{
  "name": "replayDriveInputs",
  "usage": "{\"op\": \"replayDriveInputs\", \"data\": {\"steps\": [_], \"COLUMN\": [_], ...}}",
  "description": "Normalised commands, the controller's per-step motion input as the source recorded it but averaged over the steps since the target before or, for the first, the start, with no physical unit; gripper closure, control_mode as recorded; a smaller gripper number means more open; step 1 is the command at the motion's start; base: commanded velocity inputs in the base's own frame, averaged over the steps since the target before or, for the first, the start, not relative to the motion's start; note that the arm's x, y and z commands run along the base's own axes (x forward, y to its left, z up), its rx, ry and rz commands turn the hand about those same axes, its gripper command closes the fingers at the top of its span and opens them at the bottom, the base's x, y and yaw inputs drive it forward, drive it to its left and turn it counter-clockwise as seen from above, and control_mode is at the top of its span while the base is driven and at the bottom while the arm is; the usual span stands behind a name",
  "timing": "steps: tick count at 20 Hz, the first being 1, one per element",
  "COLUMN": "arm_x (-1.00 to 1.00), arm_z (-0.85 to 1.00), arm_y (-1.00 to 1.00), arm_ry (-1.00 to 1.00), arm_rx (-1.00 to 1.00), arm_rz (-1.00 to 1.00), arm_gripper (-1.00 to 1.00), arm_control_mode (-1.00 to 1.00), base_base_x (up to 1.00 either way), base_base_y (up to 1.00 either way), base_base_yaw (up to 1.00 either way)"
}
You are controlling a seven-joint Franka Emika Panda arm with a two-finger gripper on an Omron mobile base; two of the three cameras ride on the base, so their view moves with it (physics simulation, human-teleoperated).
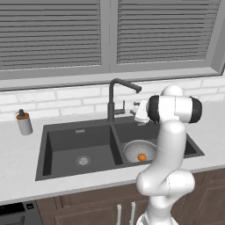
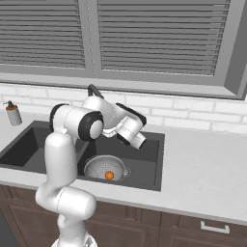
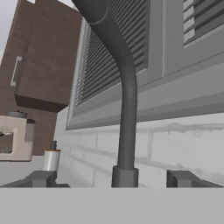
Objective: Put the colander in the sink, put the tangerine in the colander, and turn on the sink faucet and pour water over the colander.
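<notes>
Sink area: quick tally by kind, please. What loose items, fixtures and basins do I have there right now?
Colander: 1, in the right basin
Tangerine: 1, inside the colander
Sink basins: 2
Drains showing: 1
Sink faucet: 1
Soap dispenser: 1, on the counter left of the sink
Total: 7

From my station I log one pale grey tabletop (image 1: 17,162) running under the window. Set into it: a dark double-basin sink (image 1: 52,145). Standing on it: a grey soap dispenser (image 1: 24,122) at far left near the wall, and a dark gooseneck faucet (image 1: 112,99) behind the basin divider.
</notes>
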Motion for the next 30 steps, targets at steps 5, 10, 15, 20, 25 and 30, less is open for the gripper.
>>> {"op": "replayDriveInputs", "data": {"steps": [5, 10, 15, 20, 25, 30], "arm_x": [0.07, 0.04, 0.03, 0.04, 0.02, 0.07], "arm_z": [0.0, 0.0, 0.0, 0.0, 0.0, 0.0], "arm_y": [0.11, 0.05, 0.03, 0.06, 0.1, 0.1], "arm_ry": [0.0, 0.04, 0.08, 0.1, 0.07, 0.04], "arm_rx": [0.0, 0.0, 0.0, 0.0, 0.0, 0.0], "arm_rz": [-0.01, -0.01, -0.03, -0.06, -0.07, -0.06], "arm_gripper": [-1.0, -1.0, -1.0, -1.0, -1.0, -1.0], "arm_control_mode": [-1.0, -1.0, -1.0, -1.0, -1.0, -1.0], "base_base_x": [0.0, 0.0, 0.0, 0.0, 0.0, 0.0], "base_base_y": [0.0, 0.0, 0.0, 0.0, 0.0, 0.0], "base_base_yaw": [0.0, 0.0, 0.0, 0.0, 0.0, 0.0]}}
